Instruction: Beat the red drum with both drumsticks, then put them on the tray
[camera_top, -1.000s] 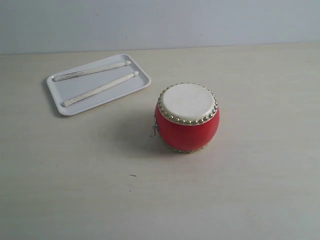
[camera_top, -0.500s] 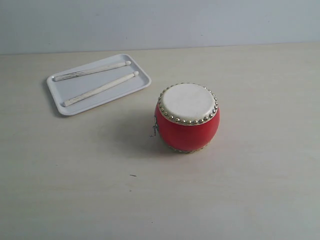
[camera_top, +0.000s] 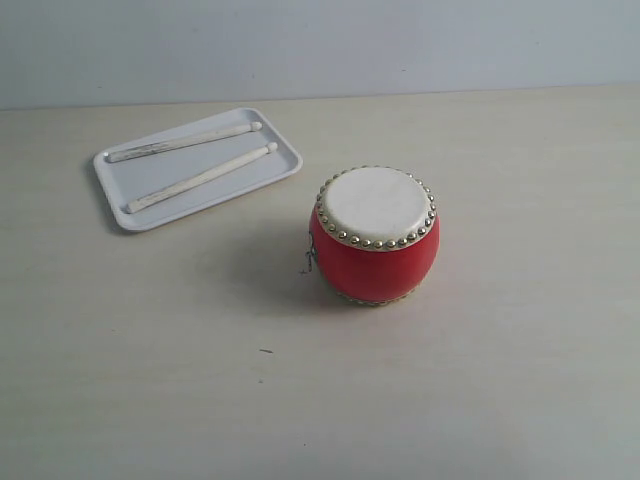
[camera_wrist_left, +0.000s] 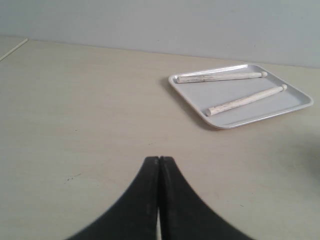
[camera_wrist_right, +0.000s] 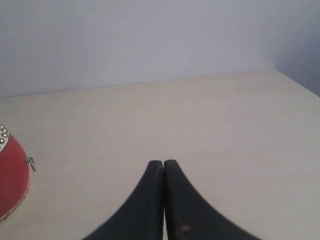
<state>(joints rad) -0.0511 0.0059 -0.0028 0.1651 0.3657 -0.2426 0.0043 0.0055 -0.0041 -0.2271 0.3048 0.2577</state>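
Note:
The red drum stands upright mid-table, its cream skin ringed by gold studs; its edge also shows in the right wrist view. Two off-white drumsticks lie side by side in the white tray at the back left; the left wrist view shows the same tray and sticks. My left gripper is shut and empty, well short of the tray. My right gripper is shut and empty, off to the drum's side. Neither gripper appears in the exterior view.
A pale wooden table carries everything, with a plain grey wall behind its far edge. The table's corner shows in the right wrist view.

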